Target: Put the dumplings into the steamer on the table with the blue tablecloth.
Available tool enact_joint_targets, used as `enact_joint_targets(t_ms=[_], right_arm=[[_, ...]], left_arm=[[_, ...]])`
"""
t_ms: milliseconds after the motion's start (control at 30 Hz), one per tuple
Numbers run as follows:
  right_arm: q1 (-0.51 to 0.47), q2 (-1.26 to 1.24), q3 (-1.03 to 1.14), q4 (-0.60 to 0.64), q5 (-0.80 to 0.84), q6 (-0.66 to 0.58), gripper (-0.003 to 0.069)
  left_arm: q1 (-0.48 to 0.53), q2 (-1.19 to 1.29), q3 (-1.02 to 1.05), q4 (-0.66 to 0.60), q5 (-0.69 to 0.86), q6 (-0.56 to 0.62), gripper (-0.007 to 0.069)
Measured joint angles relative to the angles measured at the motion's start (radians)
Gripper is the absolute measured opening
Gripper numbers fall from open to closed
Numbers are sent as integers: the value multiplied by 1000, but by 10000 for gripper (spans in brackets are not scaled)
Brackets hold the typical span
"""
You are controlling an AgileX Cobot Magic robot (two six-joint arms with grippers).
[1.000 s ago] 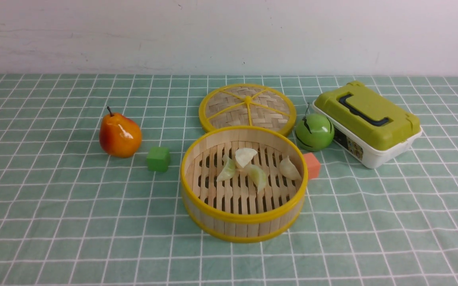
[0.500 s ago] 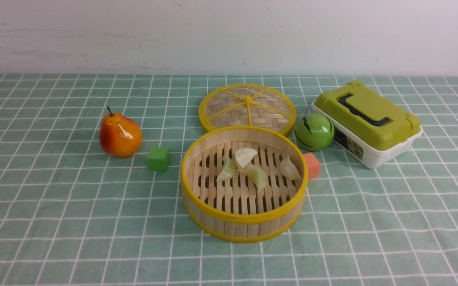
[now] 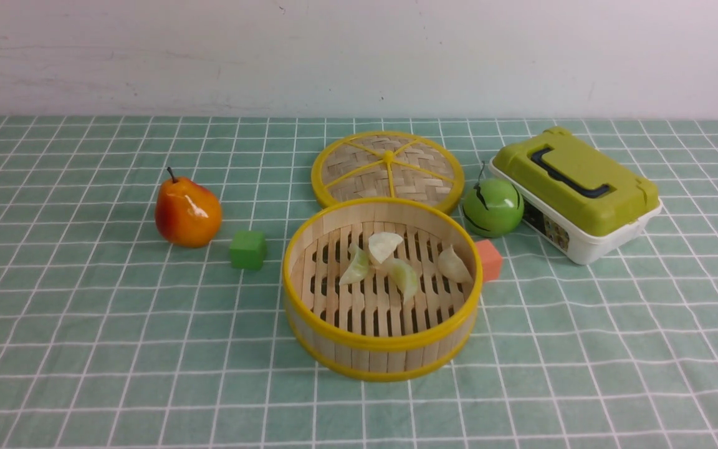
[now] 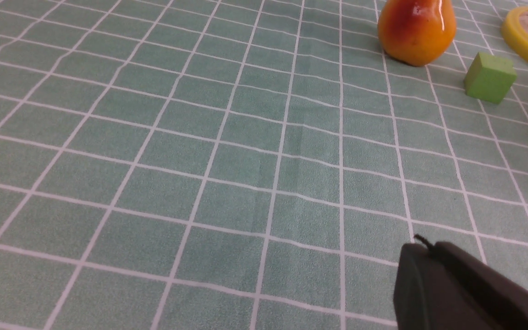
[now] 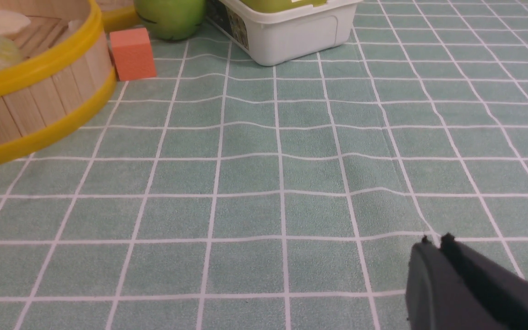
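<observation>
Four pale, pleated dumplings [image 3: 390, 262] lie on the slatted floor of the yellow-rimmed steamer [image 3: 381, 342]; left end effector [image 4: 422, 250] and right end effector [image 5: 434, 245] are closed, empty.

— Back of the room?
— Plain whitish wall [image 3: 359, 56] across the top of the frame, faint scuffs at upper left, meeting the tabletop in a straight line.
— Light?
— Even and soft; only short shadows fall on the cloth. No window in sight.
</observation>
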Motion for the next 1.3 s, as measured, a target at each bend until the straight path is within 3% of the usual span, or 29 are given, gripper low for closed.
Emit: enact_joint_targets(t_ms=[1300], right_arm=[[0, 0, 0, 0, 0, 0, 62]], left_arm=[[0, 0, 0, -1, 3, 0, -6]])
